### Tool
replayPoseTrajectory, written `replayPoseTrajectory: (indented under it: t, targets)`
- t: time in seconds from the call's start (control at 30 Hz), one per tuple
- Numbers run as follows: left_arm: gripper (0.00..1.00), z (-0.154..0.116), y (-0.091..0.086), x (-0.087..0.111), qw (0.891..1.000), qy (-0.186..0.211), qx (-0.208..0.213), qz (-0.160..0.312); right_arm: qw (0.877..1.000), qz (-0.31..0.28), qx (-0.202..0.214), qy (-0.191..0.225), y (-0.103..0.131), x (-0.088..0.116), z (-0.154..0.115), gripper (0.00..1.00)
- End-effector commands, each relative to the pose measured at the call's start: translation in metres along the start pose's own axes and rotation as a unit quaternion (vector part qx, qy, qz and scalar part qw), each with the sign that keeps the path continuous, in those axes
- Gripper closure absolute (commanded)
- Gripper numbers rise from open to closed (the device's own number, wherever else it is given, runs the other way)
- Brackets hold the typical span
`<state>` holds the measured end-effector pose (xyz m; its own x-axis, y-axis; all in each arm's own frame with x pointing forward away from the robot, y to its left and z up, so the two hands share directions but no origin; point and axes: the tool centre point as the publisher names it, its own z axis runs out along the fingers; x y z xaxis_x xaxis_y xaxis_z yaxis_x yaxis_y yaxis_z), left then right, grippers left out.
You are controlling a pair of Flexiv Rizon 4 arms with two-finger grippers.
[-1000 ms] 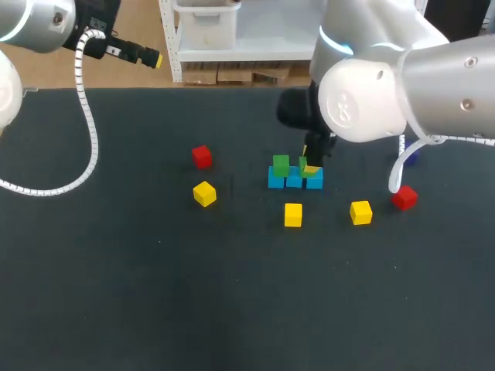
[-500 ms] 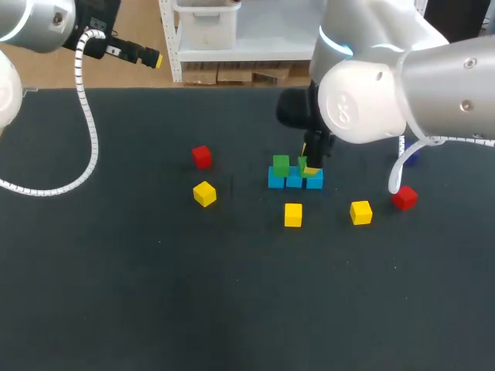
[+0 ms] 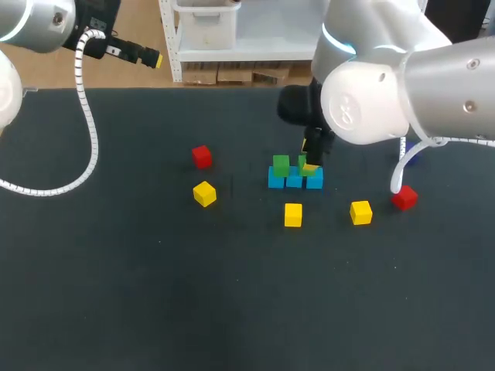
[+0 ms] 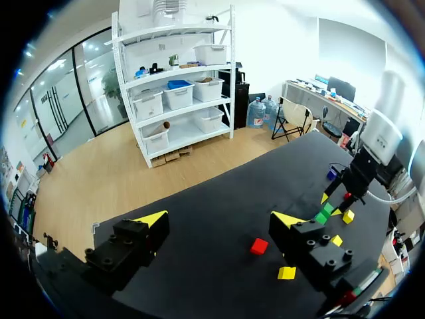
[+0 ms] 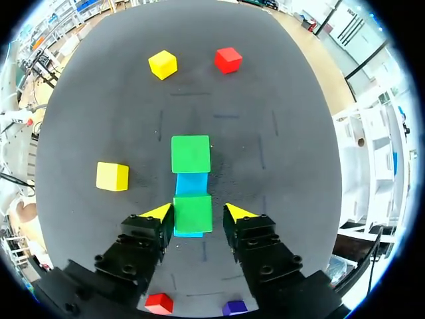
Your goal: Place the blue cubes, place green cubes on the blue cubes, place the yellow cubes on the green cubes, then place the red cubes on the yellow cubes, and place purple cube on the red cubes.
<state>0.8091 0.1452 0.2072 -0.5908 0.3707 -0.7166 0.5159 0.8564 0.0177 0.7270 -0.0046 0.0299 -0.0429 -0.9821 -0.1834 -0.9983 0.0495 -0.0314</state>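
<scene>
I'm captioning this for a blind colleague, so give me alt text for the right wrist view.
The right gripper is open around a green cube that rests on a row of blue cubes. A second green cube tops the row's far end; yellow cubes, red cubes and a purple cube lie loose on the table.

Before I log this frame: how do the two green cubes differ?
The near green cube sits between the right gripper's open fingers; the far green cube stands clear ahead of it. In the head view the gripper partly hides the near one, while the far one shows fully. Both match in size and colour, each topping one end of the blue row, whose middle cube is bare.
</scene>
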Motion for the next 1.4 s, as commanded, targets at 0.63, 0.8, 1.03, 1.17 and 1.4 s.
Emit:
replayPoseTrajectory:
  t: [0.63,0.8,1.03,1.17,1.4]
  targets:
    - [0.00,0.0010,0.0002,-0.0004,1.000,0.000,0.000,0.000,1.000,0.000,-0.005,0.000,0.0073,0.0026,-0.0029,0.63]
    - [0.00,0.0010,0.0002,-0.0004,1.000,0.000,0.000,0.000,1.000,-0.002,-0.005,0.000,0.0076,0.0027,-0.0023,0.62]
    - [0.00,0.0010,0.0002,-0.0004,1.000,0.000,0.000,0.000,1.000,-0.003,-0.004,-0.001,0.0077,0.0028,-0.0022,0.52]
    - [0.00,0.0010,0.0002,-0.0004,1.000,0.000,0.000,0.000,1.000,-0.005,-0.004,-0.002,0.0076,0.0021,-0.0021,0.51]
    - [0.00,0.0010,0.0002,-0.0004,1.000,0.000,0.000,0.000,1.000,-0.009,0.000,0.000,0.0076,0.0022,-0.0031,0.23]
